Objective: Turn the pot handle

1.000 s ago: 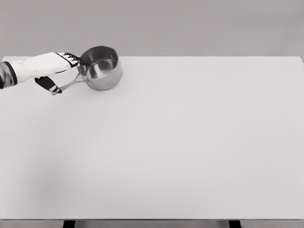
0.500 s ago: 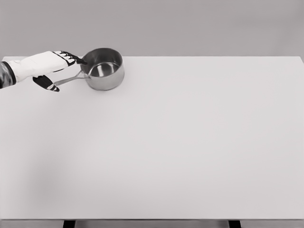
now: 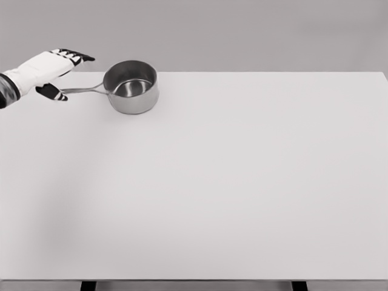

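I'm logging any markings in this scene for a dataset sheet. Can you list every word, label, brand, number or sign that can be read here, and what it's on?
None. No readable text shows anywhere in this view.
The pot is plain metal with no brand or stamp visible.
The left hand has black and white patches only, no lettering.
The table is plain white, without labels or signs.
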Controlling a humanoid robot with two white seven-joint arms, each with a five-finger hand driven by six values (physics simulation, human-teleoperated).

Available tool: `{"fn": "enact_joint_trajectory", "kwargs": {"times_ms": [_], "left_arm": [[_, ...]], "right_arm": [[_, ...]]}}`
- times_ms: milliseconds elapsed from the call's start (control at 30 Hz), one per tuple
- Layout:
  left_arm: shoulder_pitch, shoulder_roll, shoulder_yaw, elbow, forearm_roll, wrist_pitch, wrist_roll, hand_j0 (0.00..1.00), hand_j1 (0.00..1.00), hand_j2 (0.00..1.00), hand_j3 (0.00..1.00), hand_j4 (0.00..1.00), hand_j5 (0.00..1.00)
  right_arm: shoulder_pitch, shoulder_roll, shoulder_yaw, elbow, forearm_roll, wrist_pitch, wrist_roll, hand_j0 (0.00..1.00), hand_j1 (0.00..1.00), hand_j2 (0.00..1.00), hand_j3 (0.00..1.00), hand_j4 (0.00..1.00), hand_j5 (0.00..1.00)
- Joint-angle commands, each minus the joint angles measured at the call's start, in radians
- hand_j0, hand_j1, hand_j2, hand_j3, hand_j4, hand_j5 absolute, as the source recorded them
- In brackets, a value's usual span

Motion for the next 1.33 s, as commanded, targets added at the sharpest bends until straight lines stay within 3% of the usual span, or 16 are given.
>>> {"fn": "enact_joint_trajectory", "kwargs": {"times_ms": [0,267,367,500,700,767,800,900,1000,1067,1133,1300], "left_arm": [[0.000,-0.007,0.002,0.005,-0.029,0.037,0.041,1.00,1.00,1.00,1.00,1.00,1.00],[-0.003,-0.011,0.002,0.005,-0.035,0.052,0.066,1.00,1.00,1.00,1.00,1.00,1.00],[-0.003,-0.016,0.002,0.003,-0.092,0.095,0.106,1.00,1.00,1.00,1.00,1.00,1.00],[-0.003,-0.013,0.002,-0.001,-0.095,0.095,0.104,1.00,1.00,1.00,1.00,1.00,1.00],[0.002,0.021,-0.001,-0.026,-0.062,-0.051,0.103,1.00,1.00,1.00,1.00,1.00,1.00],[0.003,0.096,-0.005,-0.102,0.024,-0.188,0.101,1.00,1.00,1.00,1.00,1.00,1.00],[0.003,0.167,-0.011,-0.181,0.073,-0.188,0.098,1.00,1.00,1.00,1.00,1.00,1.00],[0.005,0.366,-0.048,-0.418,0.090,-0.188,0.098,1.00,1.00,1.00,1.00,1.00,1.00],[0.080,0.397,-0.059,-0.693,0.084,-0.188,0.095,1.00,1.00,1.00,1.00,1.00,1.00],[0.101,0.388,-0.097,-0.765,0.084,-0.188,0.077,1.00,1.00,1.00,1.00,1.00,1.00],[0.170,0.383,-0.103,-0.807,0.084,-0.188,0.072,1.00,1.00,1.00,1.00,1.00,1.00],[0.225,0.358,-0.116,-0.805,0.081,-0.188,0.052,1.00,1.00,1.00,1.00,1.00,1.00]], "right_arm": [[0.000,0.000,0.000,0.000,0.000,0.000,0.000,1.00,1.00,1.00,1.00,1.00,1.00],[0.000,0.000,0.000,0.000,0.000,0.000,0.000,1.00,1.00,1.00,1.00,1.00,1.00],[0.000,0.000,0.000,0.000,0.000,0.000,0.000,1.00,1.00,1.00,1.00,1.00,1.00],[0.000,0.000,0.000,0.000,0.000,0.000,0.000,1.00,1.00,1.00,1.00,1.00,1.00],[0.000,0.000,0.000,0.000,0.000,0.000,0.000,1.00,1.00,1.00,1.00,1.00,1.00],[0.000,0.000,0.000,0.000,0.000,0.000,0.000,1.00,1.00,1.00,1.00,1.00,1.00],[0.000,0.000,0.000,0.000,0.000,0.000,-0.001,1.00,1.00,1.00,1.00,1.00,1.00],[0.000,0.000,0.000,0.000,0.000,0.000,0.000,1.00,1.00,1.00,1.00,1.00,1.00],[0.000,0.000,0.000,0.000,0.000,0.000,0.000,1.00,1.00,1.00,1.00,1.00,1.00],[0.000,0.000,0.000,0.000,0.000,0.000,0.000,1.00,1.00,1.00,1.00,1.00,1.00],[0.000,0.000,0.000,0.000,0.000,0.000,0.000,1.00,1.00,1.00,1.00,1.00,1.00],[0.000,0.000,0.000,0.000,0.000,0.000,0.000,1.00,1.00,1.00,1.00,1.00,1.00]]}}
